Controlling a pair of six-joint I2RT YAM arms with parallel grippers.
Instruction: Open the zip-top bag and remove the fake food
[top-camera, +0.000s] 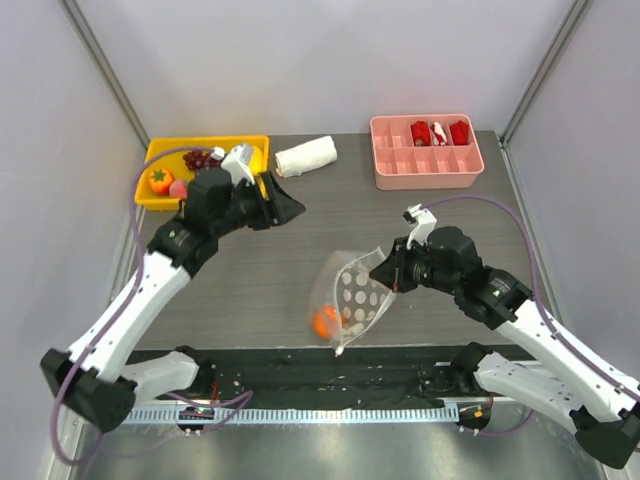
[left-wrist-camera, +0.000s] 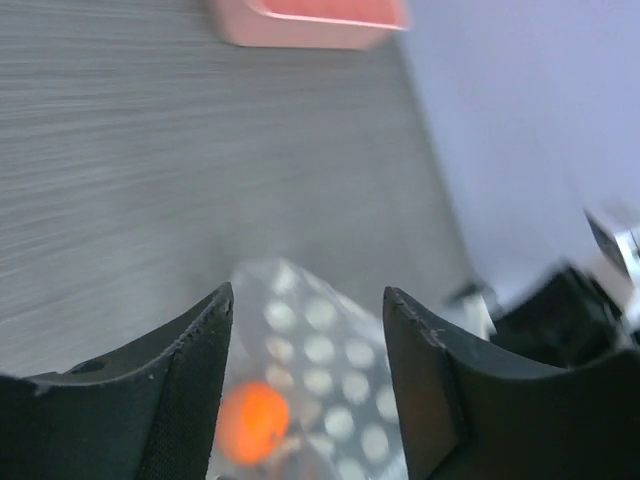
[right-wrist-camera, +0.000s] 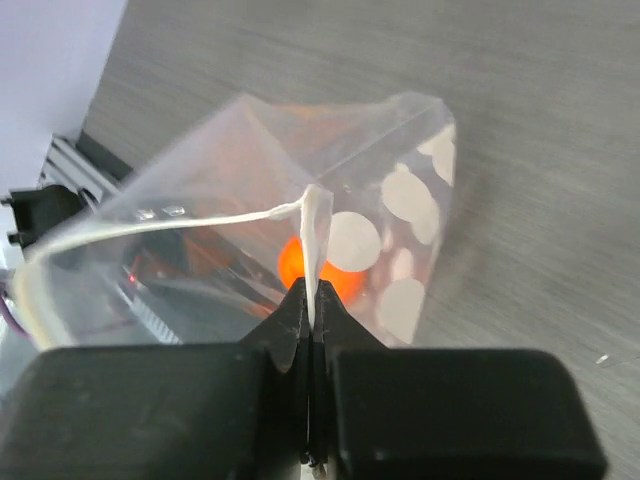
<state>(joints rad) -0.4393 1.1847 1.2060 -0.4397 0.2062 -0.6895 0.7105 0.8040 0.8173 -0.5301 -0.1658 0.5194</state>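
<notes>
Over grained tabletop (top-camera: 250, 290), floppy dotted bag (top-camera: 357, 292), orange ball (top-camera: 325, 322)

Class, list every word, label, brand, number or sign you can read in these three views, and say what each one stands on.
No text can be read in any view.
The zip-top bag carries only white dots, no lettering.
The red items in the pink tray show white marks, too small to read.

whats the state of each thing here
bag: mouth open, rim held up
right gripper: shut on the bag's rim
left gripper: open, empty
orange fruit: inside the bag
cloth: rolled up
yellow tray: holds grapes
pink tray: red items in back compartments
</notes>
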